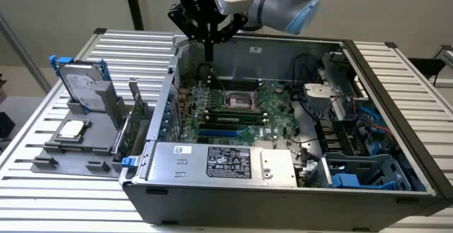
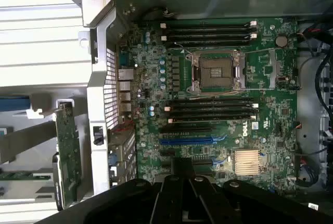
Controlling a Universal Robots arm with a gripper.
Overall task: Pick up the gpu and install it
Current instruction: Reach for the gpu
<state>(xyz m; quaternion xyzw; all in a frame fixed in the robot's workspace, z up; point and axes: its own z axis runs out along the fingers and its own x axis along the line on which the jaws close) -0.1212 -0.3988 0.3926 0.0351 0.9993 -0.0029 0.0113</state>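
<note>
The gpu (image 1: 134,122) stands on edge in a grey holder (image 1: 71,156) on the exterior view's left, just outside the open computer case (image 1: 368,84). It is a thin green card with a silver end bracket, and the wrist view shows its green board (image 2: 67,151) beside the case's rear wall. My gripper (image 1: 209,50) hangs above the back of the case, over the motherboard (image 1: 234,111) and well apart from the gpu. Its fingers are shut with nothing between them. In the wrist view the dark gripper (image 2: 182,185) sits over the board near the blue slot (image 2: 187,140).
A silver hard drive (image 1: 81,84) with blue rails stands upright in the holder, with a small square CPU chip (image 1: 71,129) lying in front of it. A power supply (image 1: 219,161) spans the case's near side. Cables and a blue drive cage (image 1: 361,172) crowd the exterior view's right.
</note>
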